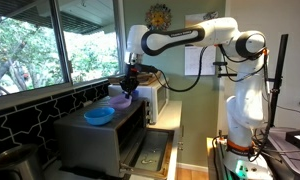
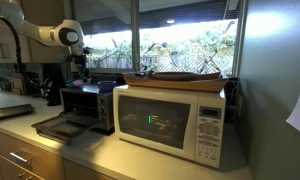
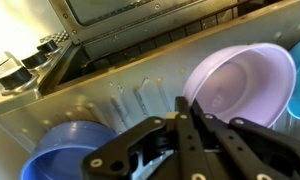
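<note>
One purple bowl (image 3: 240, 80) and two blue bowls (image 3: 65, 150) sit side by side on top of the toaster oven (image 1: 90, 145), the gripper (image 3: 186, 106) above that oven has both fingers (image 3: 202, 132) shut together with tips at the purple bowl's rim, and one microwave (image 2: 170, 120) stands beside the oven.

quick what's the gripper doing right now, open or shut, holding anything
gripper: shut, with its tips at the rim of the purple bowl; the wrist view does not show whether that rim is pinched.
</note>
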Robot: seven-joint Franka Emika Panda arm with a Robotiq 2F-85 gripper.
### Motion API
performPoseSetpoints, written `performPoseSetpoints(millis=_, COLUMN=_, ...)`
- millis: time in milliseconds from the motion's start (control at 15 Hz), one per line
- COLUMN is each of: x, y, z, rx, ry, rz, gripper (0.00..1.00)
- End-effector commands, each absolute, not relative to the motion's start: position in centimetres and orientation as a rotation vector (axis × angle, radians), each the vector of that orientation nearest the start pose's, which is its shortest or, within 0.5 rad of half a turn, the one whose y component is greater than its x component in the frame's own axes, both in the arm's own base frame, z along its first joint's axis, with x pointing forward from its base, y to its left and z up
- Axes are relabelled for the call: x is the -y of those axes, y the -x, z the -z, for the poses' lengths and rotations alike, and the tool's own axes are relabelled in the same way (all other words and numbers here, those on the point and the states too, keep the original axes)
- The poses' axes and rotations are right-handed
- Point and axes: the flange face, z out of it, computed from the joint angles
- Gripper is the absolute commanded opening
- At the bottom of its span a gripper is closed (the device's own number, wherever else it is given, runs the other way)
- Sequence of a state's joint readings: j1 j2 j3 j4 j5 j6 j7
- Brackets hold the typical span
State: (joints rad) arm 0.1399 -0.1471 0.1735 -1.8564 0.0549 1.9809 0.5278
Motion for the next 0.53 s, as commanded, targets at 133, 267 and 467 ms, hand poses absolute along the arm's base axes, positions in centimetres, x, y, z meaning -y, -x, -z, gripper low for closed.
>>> performPoseSetpoints(millis=133, x=-15.6, y=-46.3, z=-59.8, rx=-0.328, ry=2.89, rz=0.357, gripper=0.01)
performPoseSetpoints(millis=267, x=-15.4, y=-44.7, z=-59.1, rx=-0.327, ry=2.876, rz=0.362, gripper=0.01)
performPoseSetpoints(millis=467, x=-15.0, y=-42.1, z=-58.1, rx=-0.351, ry=2.858, rz=0.373, gripper=0.01)
